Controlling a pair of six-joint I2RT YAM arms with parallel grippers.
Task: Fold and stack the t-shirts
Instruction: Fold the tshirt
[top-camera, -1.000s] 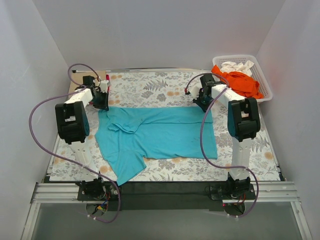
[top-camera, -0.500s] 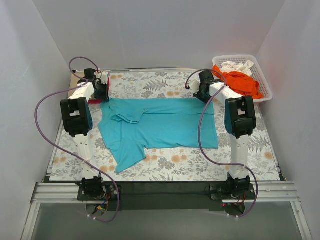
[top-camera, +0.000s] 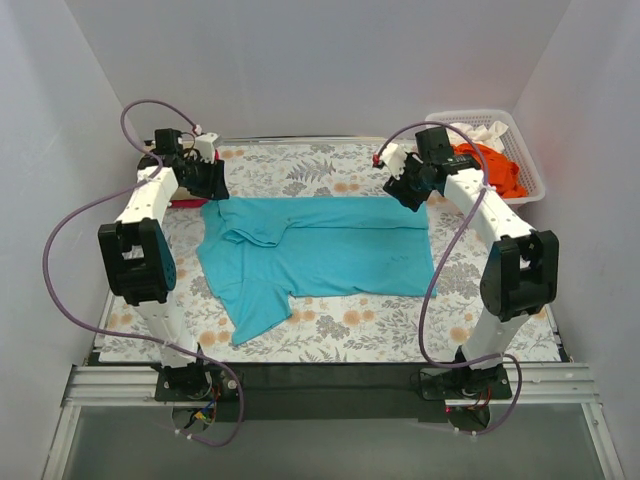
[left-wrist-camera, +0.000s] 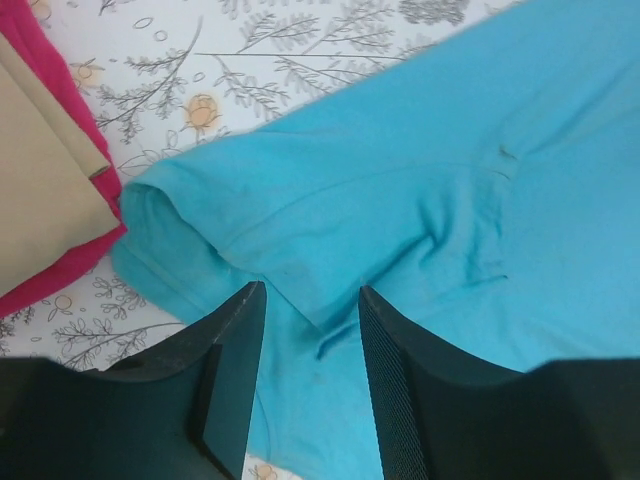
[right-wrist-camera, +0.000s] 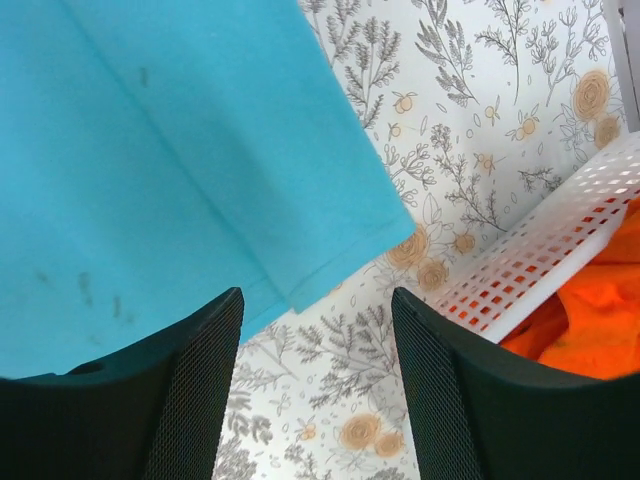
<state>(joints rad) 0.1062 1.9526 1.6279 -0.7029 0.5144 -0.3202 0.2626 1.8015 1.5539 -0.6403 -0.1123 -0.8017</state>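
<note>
Turquoise t-shirt (top-camera: 330, 255) being shown spread on bench (top-camera: 330, 175); left gripper (left-wrist-camera: 310, 295), right gripper (right-wrist-camera: 317, 295) being held over far corners, jaws apart, empty.

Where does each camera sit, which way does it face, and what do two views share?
Top external: high behind the robot, looking down at the turquoise t-shirt on the floral table cloth; left arm and right arm show.
Left wrist: on the left gripper, looking down at the shirt's sleeve, tan t-shirt and magenta t-shirt; two fingers show.
Right wrist: on the right gripper, looking down at the shirt's corner and white lattice basket; two fingers show.
All see the turquoise t-shirt.
</note>
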